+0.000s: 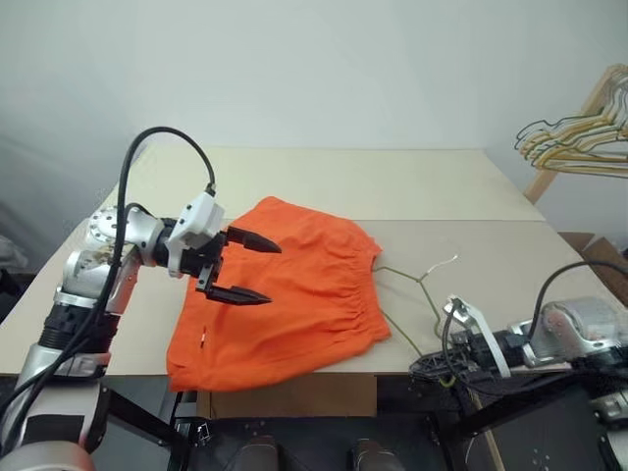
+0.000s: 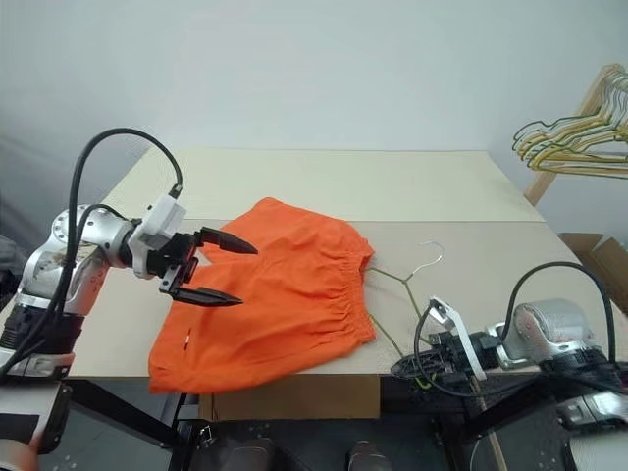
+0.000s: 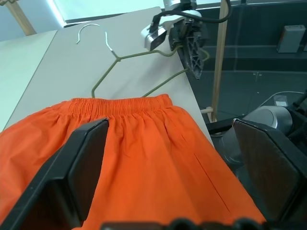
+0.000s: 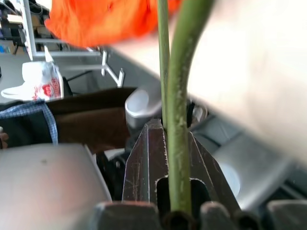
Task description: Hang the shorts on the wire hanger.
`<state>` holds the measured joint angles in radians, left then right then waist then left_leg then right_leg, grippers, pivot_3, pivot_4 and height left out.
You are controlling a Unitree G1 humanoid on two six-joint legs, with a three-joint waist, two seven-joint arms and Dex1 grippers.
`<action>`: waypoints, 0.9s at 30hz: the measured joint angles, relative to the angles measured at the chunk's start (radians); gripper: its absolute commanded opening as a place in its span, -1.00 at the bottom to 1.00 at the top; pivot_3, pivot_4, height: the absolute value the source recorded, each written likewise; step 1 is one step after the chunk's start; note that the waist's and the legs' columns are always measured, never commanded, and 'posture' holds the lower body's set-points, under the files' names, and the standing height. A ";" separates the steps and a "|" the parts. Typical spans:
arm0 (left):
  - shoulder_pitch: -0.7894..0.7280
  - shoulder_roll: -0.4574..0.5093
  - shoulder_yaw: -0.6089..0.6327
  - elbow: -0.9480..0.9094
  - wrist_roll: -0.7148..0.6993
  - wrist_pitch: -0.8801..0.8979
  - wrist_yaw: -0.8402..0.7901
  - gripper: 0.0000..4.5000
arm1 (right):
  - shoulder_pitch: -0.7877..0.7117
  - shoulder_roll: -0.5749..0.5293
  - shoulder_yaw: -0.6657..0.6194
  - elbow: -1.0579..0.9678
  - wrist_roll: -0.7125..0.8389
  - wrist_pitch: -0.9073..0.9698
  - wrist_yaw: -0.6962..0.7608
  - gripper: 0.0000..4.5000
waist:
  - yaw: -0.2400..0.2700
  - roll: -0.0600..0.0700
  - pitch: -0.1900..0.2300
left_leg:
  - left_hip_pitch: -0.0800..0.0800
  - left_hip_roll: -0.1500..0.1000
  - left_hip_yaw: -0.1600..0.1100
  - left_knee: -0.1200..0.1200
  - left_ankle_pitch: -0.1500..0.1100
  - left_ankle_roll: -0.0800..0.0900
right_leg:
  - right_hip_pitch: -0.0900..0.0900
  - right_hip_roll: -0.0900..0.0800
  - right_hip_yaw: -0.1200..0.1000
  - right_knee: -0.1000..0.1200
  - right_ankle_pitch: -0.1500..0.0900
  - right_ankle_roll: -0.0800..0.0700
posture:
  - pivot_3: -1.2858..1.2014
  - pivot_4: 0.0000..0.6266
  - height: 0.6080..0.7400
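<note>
I see the shorts [image 1: 280,294] flat at the table's [image 1: 412,186] front edge, my left gripper [image 1: 253,267] spread wide above them. My right gripper [image 2: 424,366] pinches the wire hanger [image 2: 397,294] at the front edge, its far end under the waistband; bunched hangers [image 1: 579,137] hang beyond the right corner.

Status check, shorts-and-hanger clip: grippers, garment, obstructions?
Left gripper open above the shorts. Right gripper shut on the wire hanger at table edge. Shorts flat, unhung. Nothing blocking.

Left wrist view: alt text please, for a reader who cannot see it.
Bright orange fabric shorts lie flat on a pale table, waistband away from the camera, framed by the left hand's open black fingers. Beyond the waistband lies a thin grey-olive wire hanger; the right hand is shut on its lower wire at the table's edge.
</note>
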<state>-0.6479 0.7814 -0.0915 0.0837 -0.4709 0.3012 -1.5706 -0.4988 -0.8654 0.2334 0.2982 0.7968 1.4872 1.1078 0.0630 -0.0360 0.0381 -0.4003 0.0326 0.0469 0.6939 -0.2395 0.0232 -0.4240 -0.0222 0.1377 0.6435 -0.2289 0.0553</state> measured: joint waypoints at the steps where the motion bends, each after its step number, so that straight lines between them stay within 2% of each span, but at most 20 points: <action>1: 0.000 0.003 0.002 0.000 0.000 0.001 0.000 1.00 | -0.039 0.032 -0.002 0.069 -0.023 -0.007 -0.010 -1.00 | 0.003 0.000 0.000 | 0.000 0.000 0.000 0.000 0.000 0.000 | 0.000 0.000 0.000 0.000 0.000 -0.001 | 0.25 -1.00 1.00; 4: -0.001 0.005 0.003 -0.005 0.000 0.000 0.001 1.00 | -0.133 0.125 -0.027 0.249 -0.081 -0.032 -0.060 -1.00 | 0.010 0.000 0.000 | -0.001 0.001 0.000 0.000 0.000 0.000 | -0.001 0.000 -0.001 0.000 0.001 -0.001 | 0.25 -1.00 1.00; 6: -0.001 0.005 0.003 -0.007 0.000 0.000 0.002 1.00 | -0.156 0.149 -0.036 0.309 -0.108 -0.046 -0.066 -1.00 | 0.018 0.000 0.000 | -0.003 0.001 -0.002 0.000 0.000 0.000 | -0.002 0.000 -0.003 0.001 0.002 0.002 | 0.25 -1.00 1.00; 12: -0.001 0.005 0.003 -0.011 0.000 -0.001 0.009 1.00 | -0.125 0.148 0.022 0.236 -0.109 -0.045 0.029 -1.00 | 0.046 0.000 0.000 | -0.009 0.000 -0.005 0.000 -0.001 0.001 | -0.005 0.000 -0.007 0.000 0.001 0.002 | 0.26 -1.00 1.00; 16: 0.005 0.007 0.004 -0.017 0.000 -0.001 0.009 1.00 | -0.164 0.164 0.018 0.329 -0.144 -0.060 0.041 -1.00 | 0.053 0.000 0.000 | -0.007 0.001 -0.006 0.000 -0.001 0.001 | -0.004 0.000 -0.008 0.000 0.002 0.001 | 0.26 -1.00 1.00; 23: 0.028 0.010 0.007 -0.036 0.000 -0.001 0.010 1.00 | -0.254 0.241 -0.074 0.544 -0.210 -0.128 0.013 -1.00 | 0.056 -0.001 -0.001 | -0.003 0.002 -0.007 0.001 0.000 0.000 | -0.001 0.001 -0.011 0.002 0.002 -0.002 | 0.27 -1.00 1.00; 27: 0.028 0.011 0.007 -0.045 0.000 -0.001 0.011 1.00 | -0.266 0.261 -0.129 0.578 -0.236 -0.173 -0.013 -1.00 | 0.056 -0.002 -0.002 | -0.003 0.002 -0.007 0.001 0.000 0.000 | -0.001 0.001 -0.011 0.002 0.002 -0.002 | 0.26 -1.00 1.00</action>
<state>-0.6197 0.7928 -0.0845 0.0386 -0.4708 0.2999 -1.5591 -0.7650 -0.6046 0.1042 0.8766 0.5603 1.3140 1.0951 0.1191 -0.0383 0.0365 -0.4034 0.0348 0.0396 0.6948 -0.2397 0.0233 -0.4247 -0.0211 0.1265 0.6453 -0.2264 0.0535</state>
